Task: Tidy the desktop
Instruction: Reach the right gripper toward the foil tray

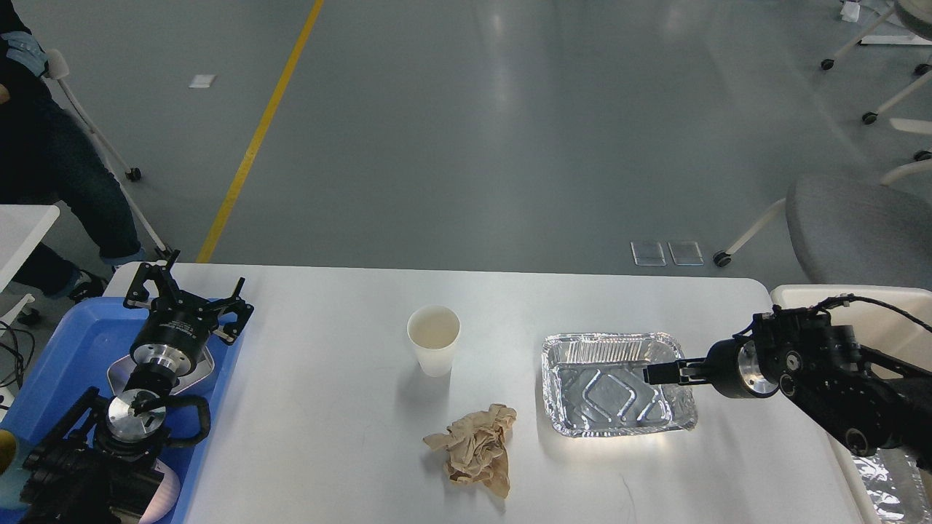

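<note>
Right gripper seen side-on over right end of foil tray; fingers not told apart, spread cannot be judged. Contact with tray wall not made out. Bin cut off at right edge. Left gripper held above blue tray, fingers spread apart, nothing held. Desktop white, matte, rounded corners, filling lower middle of view. Paper cup upright at centre; crumpled brown paper nearer.
</note>
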